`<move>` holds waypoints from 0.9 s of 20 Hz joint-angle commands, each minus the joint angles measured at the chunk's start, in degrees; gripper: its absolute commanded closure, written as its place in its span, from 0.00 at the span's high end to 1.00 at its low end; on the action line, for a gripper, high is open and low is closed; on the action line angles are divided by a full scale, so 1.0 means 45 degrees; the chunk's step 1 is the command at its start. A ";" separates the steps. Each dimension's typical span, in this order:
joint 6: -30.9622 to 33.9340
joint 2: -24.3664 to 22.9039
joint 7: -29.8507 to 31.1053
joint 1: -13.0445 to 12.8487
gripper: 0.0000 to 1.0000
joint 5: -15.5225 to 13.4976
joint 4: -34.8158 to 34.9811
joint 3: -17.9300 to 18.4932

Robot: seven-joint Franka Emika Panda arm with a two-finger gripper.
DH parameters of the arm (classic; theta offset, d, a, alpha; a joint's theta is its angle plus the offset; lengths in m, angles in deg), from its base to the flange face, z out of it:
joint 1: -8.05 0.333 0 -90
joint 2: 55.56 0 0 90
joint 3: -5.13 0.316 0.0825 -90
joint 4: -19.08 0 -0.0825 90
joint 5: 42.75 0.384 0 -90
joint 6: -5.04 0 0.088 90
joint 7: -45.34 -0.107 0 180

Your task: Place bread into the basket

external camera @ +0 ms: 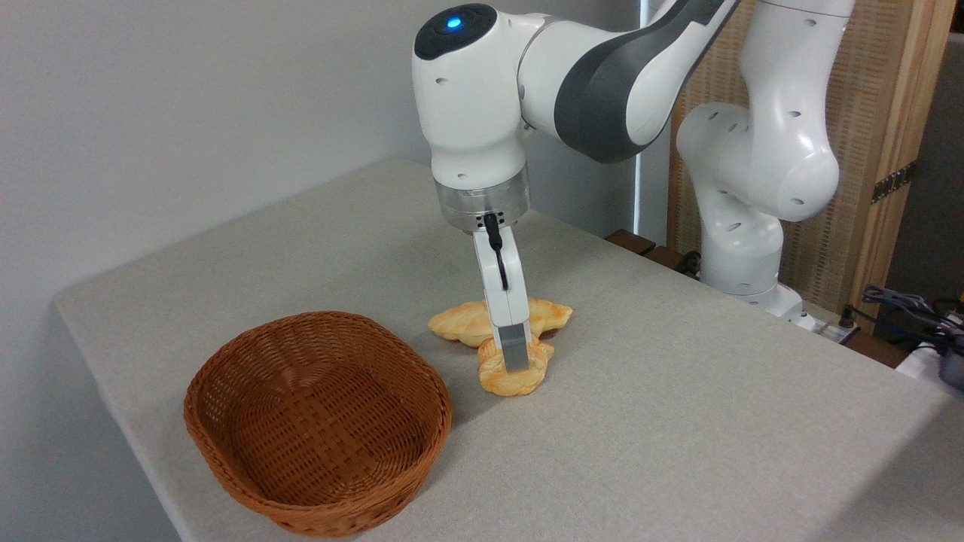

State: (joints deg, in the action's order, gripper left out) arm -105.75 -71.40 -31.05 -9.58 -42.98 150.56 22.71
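Two pieces of bread lie on the desk (678,421), and only the small round one counts here. Farthest left of everything sits the basket (226,410), a brown wicker oval, empty, near the desk's front edge. Right of the basket, close to its rim but not touching it, rests the bread (498,380), a lumpy golden bun flat on the desk. The claw (516,360) stands straight down over the bun's middle, one grey finger showing against its front; the other finger is hidden behind, so whether the claw pinches the bun or merely straddles it cannot be told. Just behind the bun, farther from the basket, lies the braided loaf (459,320), touching or nearly touching it. The step in hand looks like the grasp: it would go best with the fingers squeezing the bun alone, clear of the loaf, then a straight lift high enough to pass the basket's rim before carrying left
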 commanded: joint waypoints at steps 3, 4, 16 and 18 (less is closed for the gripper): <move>-0.0126 -0.0033 -0.0350 -0.0087 0.43 -0.0164 0.0001 0.0097; -0.0126 -0.0033 -0.0350 -0.0087 0.41 -0.0164 0.0001 0.0097; 0.0418 -0.0248 -0.0331 0.0029 0.35 -0.0203 -0.0369 0.0117; 0.0985 -0.0287 -0.0331 0.0030 0.35 -0.0223 -0.0720 0.0117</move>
State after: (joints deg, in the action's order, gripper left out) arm -105.07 -71.73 -31.05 -9.49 -42.98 149.64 22.73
